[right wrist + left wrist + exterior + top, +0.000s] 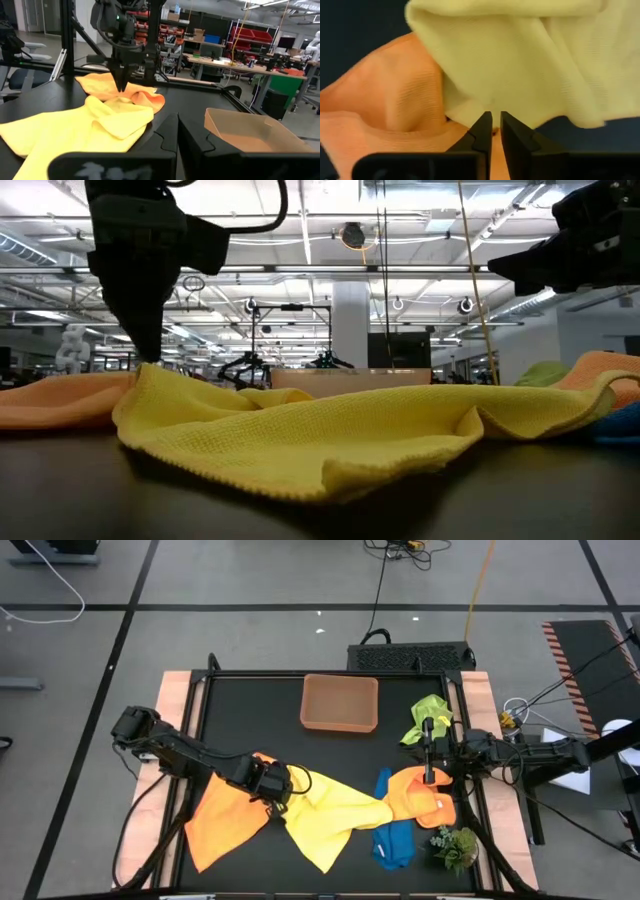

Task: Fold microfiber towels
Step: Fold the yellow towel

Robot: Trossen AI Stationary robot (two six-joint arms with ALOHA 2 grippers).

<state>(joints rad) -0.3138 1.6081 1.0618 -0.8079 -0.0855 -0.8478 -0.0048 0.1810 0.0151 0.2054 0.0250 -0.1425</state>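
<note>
Black table [250, 710] with a tan tray [340, 703] up top. Orange towels [225, 817], yellow [335, 810], blue [395, 840] and lime [428, 712] ones sprawl across it. Plant sprig [456, 845] lower right.

This looks like a robotics lab or workshop set inside a large industrial hall. Beyond the black table [250, 710], the low view shows a high open ceiling with strip lights [300, 240], exposed beams and a pillar [350, 320]. The right wrist view shows a workbench [235, 62] crowded with gear, red storage bins [250, 35] on shelving, and far right a white robot arm. Cables [380, 585] trail over the grey floor.
</note>
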